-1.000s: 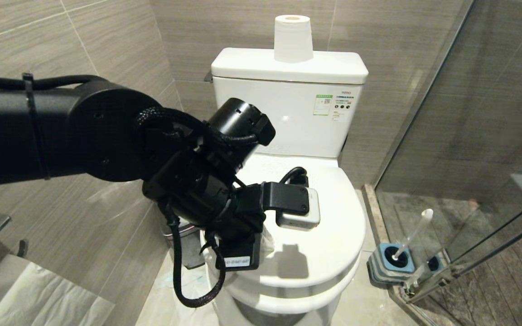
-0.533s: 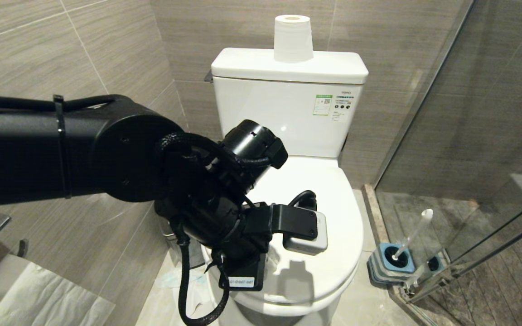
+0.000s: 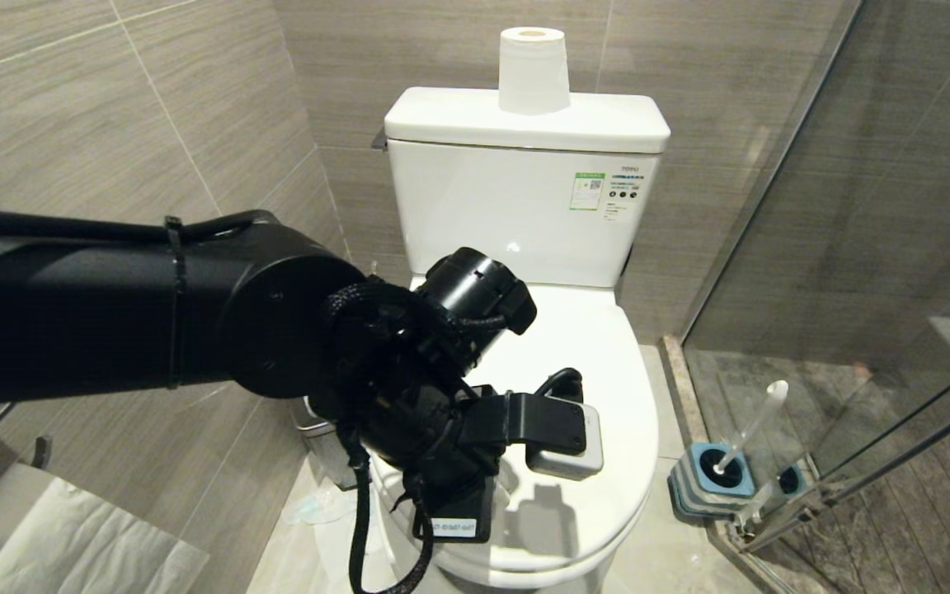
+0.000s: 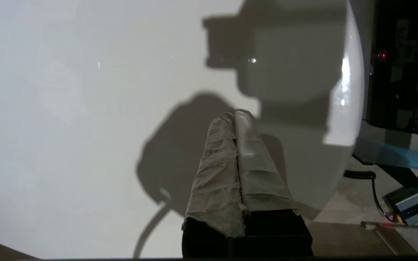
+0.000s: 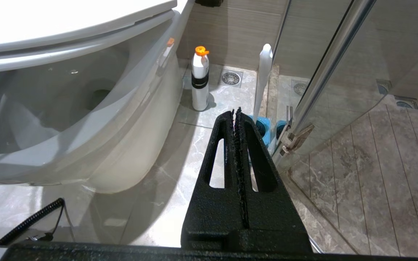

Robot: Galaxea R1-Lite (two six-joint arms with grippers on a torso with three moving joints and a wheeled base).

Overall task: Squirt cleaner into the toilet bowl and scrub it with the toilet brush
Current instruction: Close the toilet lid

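Here the left gripper (image 4: 235, 114) hangs just above the shut lid of the toilet bowl (image 3: 607, 346), near the lid's front edge, its cloth-wrapped fingers (image 4: 218, 170) pressed together on nothing. To its right, well apart on the floor by the glass door (image 3: 854, 247), the toilet brush (image 3: 755, 422) leans in its blue-topped holder (image 3: 710, 483). The right gripper (image 5: 236, 113) sits low beside the bowl — clenched, empty — with a white, orange-capped bottle (image 5: 200, 81) ahead of it near the brush.
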